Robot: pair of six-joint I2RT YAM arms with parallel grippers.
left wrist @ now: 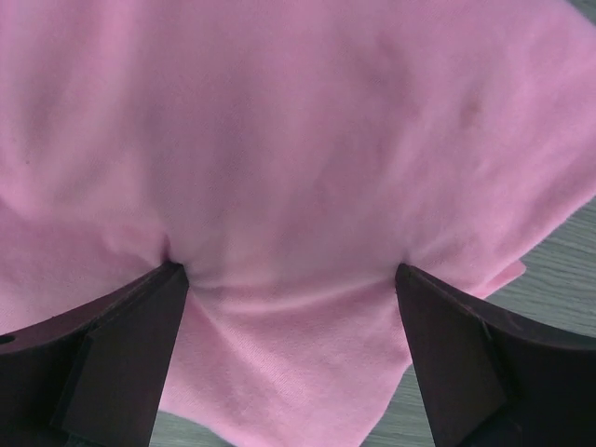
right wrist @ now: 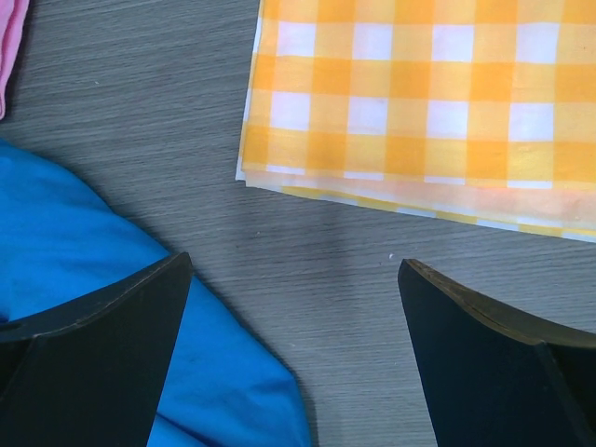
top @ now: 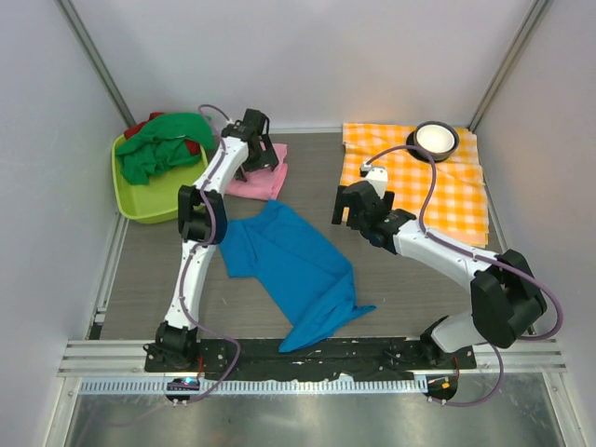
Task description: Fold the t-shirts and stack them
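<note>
A pink t-shirt (top: pixel 268 177) lies folded at the back of the table, right of the bin; it fills the left wrist view (left wrist: pixel 298 140). My left gripper (top: pixel 259 158) is open over it, and its fingertips (left wrist: pixel 140 335) press into the pink cloth, which puckers between them. A bright blue t-shirt (top: pixel 293 265) lies spread and rumpled in the middle. My right gripper (top: pixel 352 207) is open and empty well above the bare table, with the blue shirt's edge (right wrist: pixel 84 270) at its left finger. A green t-shirt (top: pixel 163 144) and a red one (top: pixel 140 126) are heaped in the bin.
A lime-green bin (top: pixel 149 200) stands at the back left. An orange-and-white checked cloth (top: pixel 438 182) lies at the back right, its near edge ahead of the right gripper (right wrist: pixel 419 102). A black-rimmed white bowl (top: pixel 435 139) sits on it. White walls enclose the table.
</note>
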